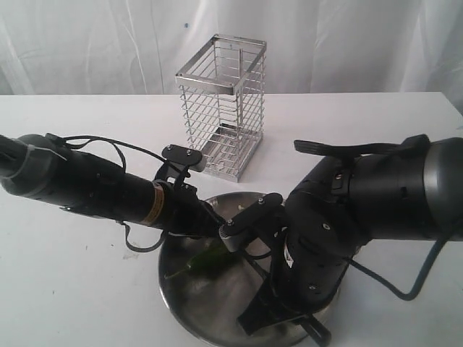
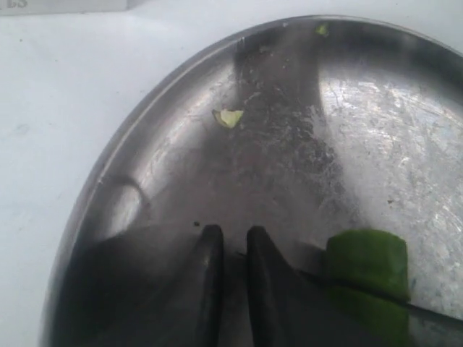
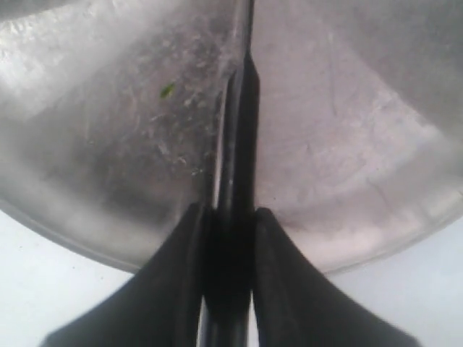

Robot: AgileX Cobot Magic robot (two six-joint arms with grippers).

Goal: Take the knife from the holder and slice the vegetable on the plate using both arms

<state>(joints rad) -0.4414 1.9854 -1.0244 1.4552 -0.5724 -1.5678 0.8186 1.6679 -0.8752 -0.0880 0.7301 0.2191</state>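
The steel plate [image 1: 181, 300] lies at the table's near edge with both arms over it. On it lies the green vegetable [image 1: 205, 261], half under the left arm. In the left wrist view its blunt cut end [image 2: 367, 267] sits just beside one finger of my left gripper [image 2: 233, 235]. That gripper's jaws stand nearly together, with nothing visible in the narrow slit. A thin dark edge crosses the vegetable. My right gripper [image 3: 228, 211] is shut on the black handle of the knife [image 3: 242, 108], whose blade runs out over the plate [image 3: 347, 144]. The wire holder [image 1: 221, 108] stands empty behind.
Small green scraps [image 2: 230, 117] lie on the plate's bare metal [image 2: 376, 130]. White table [image 1: 65, 289] surrounds the plate, with a white curtain behind. A black cable [image 1: 416, 285] loops off the right arm at the right.
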